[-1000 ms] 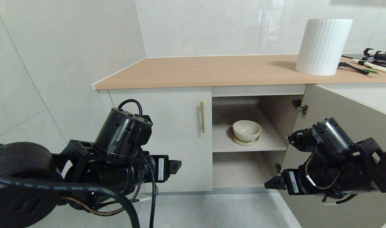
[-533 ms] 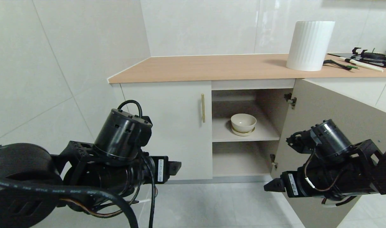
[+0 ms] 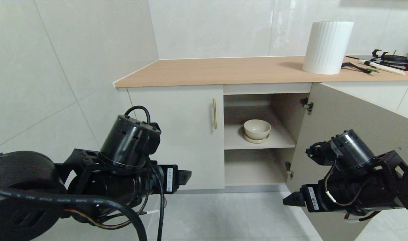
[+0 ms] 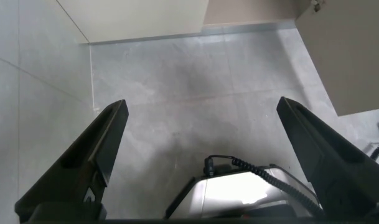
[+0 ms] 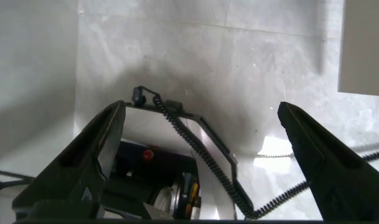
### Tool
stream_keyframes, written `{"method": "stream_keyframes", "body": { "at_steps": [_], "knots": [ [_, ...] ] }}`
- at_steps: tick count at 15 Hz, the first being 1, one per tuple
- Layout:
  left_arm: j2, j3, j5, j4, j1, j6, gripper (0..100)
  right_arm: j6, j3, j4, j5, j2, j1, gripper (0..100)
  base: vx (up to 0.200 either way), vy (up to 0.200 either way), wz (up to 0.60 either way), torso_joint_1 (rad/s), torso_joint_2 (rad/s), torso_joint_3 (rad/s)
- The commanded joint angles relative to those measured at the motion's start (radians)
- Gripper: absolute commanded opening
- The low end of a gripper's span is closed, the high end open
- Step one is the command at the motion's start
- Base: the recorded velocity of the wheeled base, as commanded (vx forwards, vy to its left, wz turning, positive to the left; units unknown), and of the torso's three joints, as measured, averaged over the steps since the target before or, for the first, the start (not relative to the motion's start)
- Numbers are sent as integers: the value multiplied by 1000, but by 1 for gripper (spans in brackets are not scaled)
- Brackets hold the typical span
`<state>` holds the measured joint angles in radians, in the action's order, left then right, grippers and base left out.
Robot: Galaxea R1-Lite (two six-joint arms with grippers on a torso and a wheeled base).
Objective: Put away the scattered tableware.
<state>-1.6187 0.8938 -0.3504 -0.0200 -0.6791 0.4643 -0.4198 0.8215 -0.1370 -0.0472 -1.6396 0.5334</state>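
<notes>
A beige bowl (image 3: 257, 128) sits on a small plate (image 3: 256, 139) on the middle shelf of the open cupboard (image 3: 284, 144). My left gripper (image 3: 186, 176) hangs low in front of the shut left door, well short of the shelf. In the left wrist view its fingers (image 4: 108, 143) stand wide apart over bare floor, so the left gripper (image 4: 198, 107) is open and empty. My right gripper (image 3: 289, 200) hangs beside the open right door (image 3: 351, 117), below the shelf's level. The right gripper (image 5: 200, 108) is open too, with nothing between its fingers (image 5: 105, 143).
The left door carries a brass handle (image 3: 214, 113). On the wooden counter (image 3: 217, 71) stand a white ribbed container (image 3: 327, 47) and some utensils (image 3: 375, 65), with a stove burner (image 3: 396, 57) at the far right. Grey tiled floor (image 3: 230, 214) lies before the cupboard.
The head view has drawn back from the cupboard, which now looks smaller. My right arm has sunk slightly. The bowl and plate stay on the shelf.
</notes>
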Motion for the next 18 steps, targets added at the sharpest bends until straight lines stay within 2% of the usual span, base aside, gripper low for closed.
{"method": "stream_keyframes", "body": {
  "at_steps": [1,3,10,14,16,18],
  "knots": [
    [-1,-1,-1,0,0,1,100,9,-12,-1,0,30,0,100,0,0,0,0,0,0],
    [0,-1,-2,0,0,-1,100,12,-48,-7,-2,61,17,100,0,0,0,0,0,0],
    [3,-4,-13,-3,-3,-3,100,7,-163,-9,0,162,19,100,0,-200,0,0,2,2],
    [0,-4,-12,-3,-3,-3,100,7,-179,-55,-3,193,7,100,0,-200,0,1,1,1],
    [2,-4,-12,-3,-3,-1,100,15,-174,-69,-5,215,-35,100,0,-200,0,7,2,2],
    [8,-4,-12,-5,-3,-1,100,29,-157,-165,-5,245,-79,100,0,-100,0,1,1,1]
  ]
}}
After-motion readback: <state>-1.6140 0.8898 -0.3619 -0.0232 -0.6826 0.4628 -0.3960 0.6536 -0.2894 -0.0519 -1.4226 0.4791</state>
